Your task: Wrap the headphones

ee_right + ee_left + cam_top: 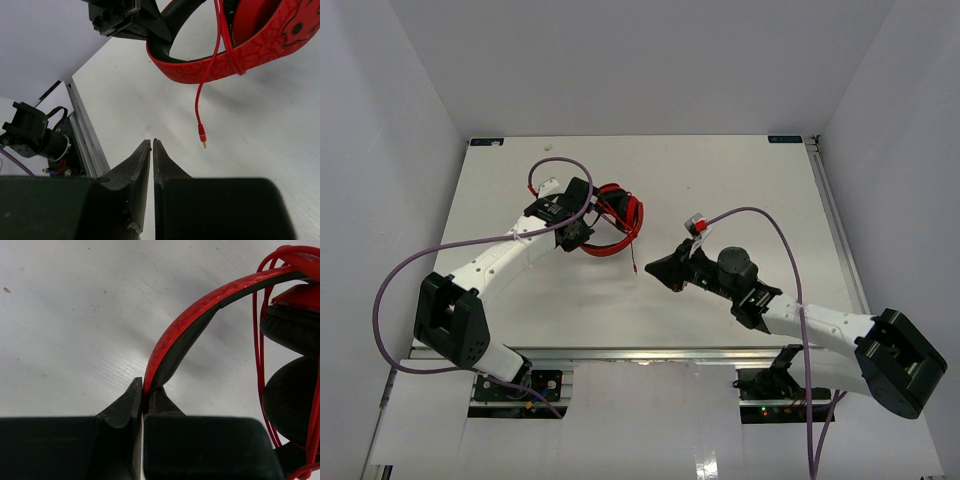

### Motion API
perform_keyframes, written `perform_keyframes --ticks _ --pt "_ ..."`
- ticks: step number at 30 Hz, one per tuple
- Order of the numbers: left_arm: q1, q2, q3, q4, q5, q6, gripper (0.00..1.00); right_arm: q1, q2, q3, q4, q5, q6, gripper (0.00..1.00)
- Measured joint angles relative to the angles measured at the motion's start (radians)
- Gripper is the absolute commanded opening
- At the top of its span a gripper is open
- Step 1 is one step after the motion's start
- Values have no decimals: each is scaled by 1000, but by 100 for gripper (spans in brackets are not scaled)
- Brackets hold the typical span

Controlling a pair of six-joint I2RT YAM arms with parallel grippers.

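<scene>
Two arms reach over the white table [740, 180] in the top view. The headphones [617, 222] lie at about 11 o'clock from the table's middle, earcups folded together, headband curving toward 6 o'clock. The left gripper [582, 232] meets them on their 9 o'clock side. A thin red cord [635, 250] trails off the headband toward 5 o'clock, its free end close to the tip of the right gripper [655, 268], which points toward 9 o'clock. A purple cable [400, 275] loops off each arm.

From the left wrist, the left gripper [144, 392] has its jaws pinched together on the headband [200, 315], the red-and-black strip squeezed between the two black fingertips. From there the band arcs up toward 2 o'clock. Black ear pads [290, 390] sit at 3 o'clock, with loops of cord [260, 340] running down in front of them.

From the right wrist, the right gripper [151, 145] has its jaws drawn together with only a sliver between them and nothing in that sliver. The cord [200, 95] hangs off the patterned red headband [210, 70] at 12 o'clock and ends in a small metal plug [202, 137], just beside the fingertips at their 3 o'clock and not touching them. The other arm's black claw [130, 17] shows at 11 o'clock, on the band. A metal rail [87, 132] along the table's edge runs at 9 o'clock.
</scene>
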Motion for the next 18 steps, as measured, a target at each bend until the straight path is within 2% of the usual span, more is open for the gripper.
perform_keyframes --ticks 18 --pt "0 -26 -21 11 16 7 0 -23 273 67 189 -108 91 12"
